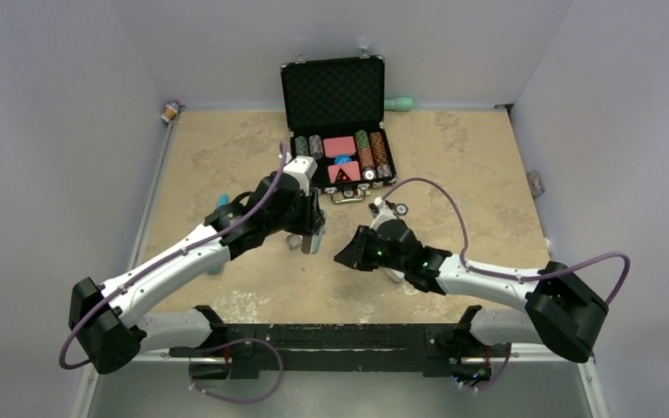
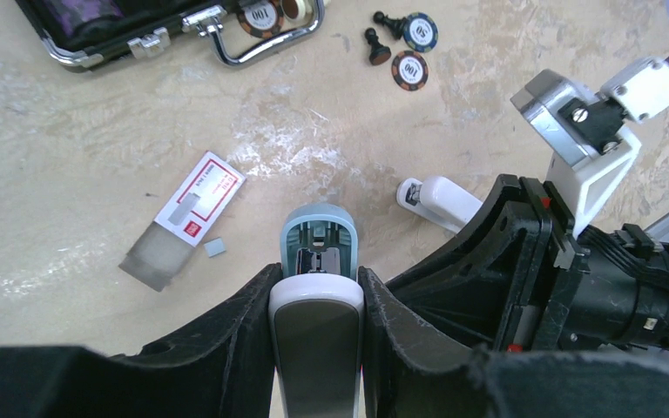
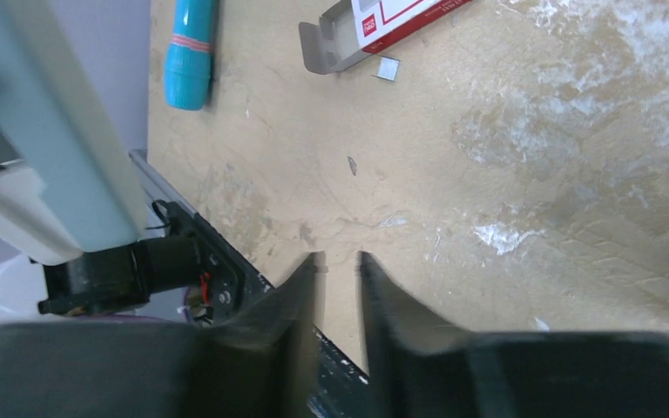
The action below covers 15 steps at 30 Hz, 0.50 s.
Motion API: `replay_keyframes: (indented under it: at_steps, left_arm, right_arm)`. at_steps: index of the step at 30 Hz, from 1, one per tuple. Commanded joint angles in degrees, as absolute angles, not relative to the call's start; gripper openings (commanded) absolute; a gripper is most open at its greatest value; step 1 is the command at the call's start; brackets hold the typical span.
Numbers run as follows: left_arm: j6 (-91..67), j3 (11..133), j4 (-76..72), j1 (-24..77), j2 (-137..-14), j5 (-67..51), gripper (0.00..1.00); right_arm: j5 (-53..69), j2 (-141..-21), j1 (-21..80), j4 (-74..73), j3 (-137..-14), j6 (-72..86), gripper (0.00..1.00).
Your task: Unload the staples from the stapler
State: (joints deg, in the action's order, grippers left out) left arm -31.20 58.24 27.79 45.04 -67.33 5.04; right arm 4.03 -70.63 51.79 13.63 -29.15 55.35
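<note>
Tan table [image 2: 453,148]: L hand [image 2: 317,287] grips stapler [image 2: 318,233]; R hand [image 3: 338,261] slightly ajar.

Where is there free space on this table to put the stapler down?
Free: the table at far left, between the poker case and the left edge, and at far right, between case and right edge. Crowded: in front of the case, with chips, pawns, the staple box, left hand holding the stapler, and right hand.

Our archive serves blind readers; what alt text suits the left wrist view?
The left arm's fingers clamp a pale blue stapler, nose pointing away from the camera, over a tan table. A red-and-white staple box lies at picture left, poker chips farther off.
</note>
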Motion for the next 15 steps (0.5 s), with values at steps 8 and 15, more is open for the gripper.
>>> replay_keyframes:
  at_steps: [8,15]
  left_arm:
    - [-29.76,60.97,29.77,44.14,-58.56,6.4,0.0]
    - [-31.59,59.83,28.99,43.76,-52.56,0.5,0.0]
  right_arm:
    - [6.23,-61.24,52.09,15.61,-27.47,52.74,0.75]
    - [12.87,-51.27,52.08,21.9,-26.59,48.4,0.81]
